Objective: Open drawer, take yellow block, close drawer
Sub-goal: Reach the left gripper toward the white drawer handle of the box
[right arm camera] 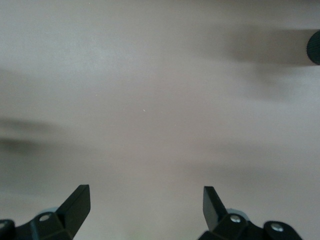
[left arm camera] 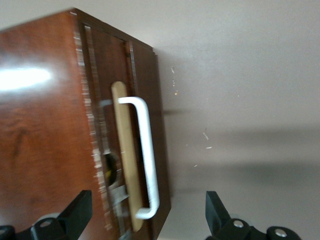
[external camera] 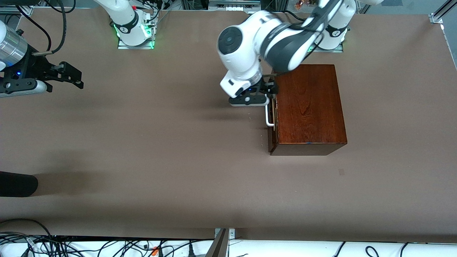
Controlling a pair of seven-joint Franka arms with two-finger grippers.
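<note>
The dark reddish-brown wooden box (external camera: pixel 309 107) stands toward the left arm's end of the table. Its drawer (external camera: pixel 274 117) faces the right arm's end and looks shut or barely ajar. The white bar handle (external camera: pixel 268 117) shows clearly in the left wrist view (left arm camera: pixel 147 160). My left gripper (external camera: pixel 270 90) is open, its fingers (left arm camera: pixel 79 210) standing either side of one end of the handle, not touching it. My right gripper (external camera: pixel 75 76) is open and empty over bare table (right arm camera: pixel 146 200). The yellow block is out of view.
A dark rounded object (external camera: pixel 18 184) lies at the table's edge at the right arm's end, nearer the front camera; it also shows in the right wrist view (right arm camera: pixel 315 47). Cables (external camera: pixel 71 246) run along the near edge. The brown table (external camera: pixel 160 142) spreads wide in front of the drawer.
</note>
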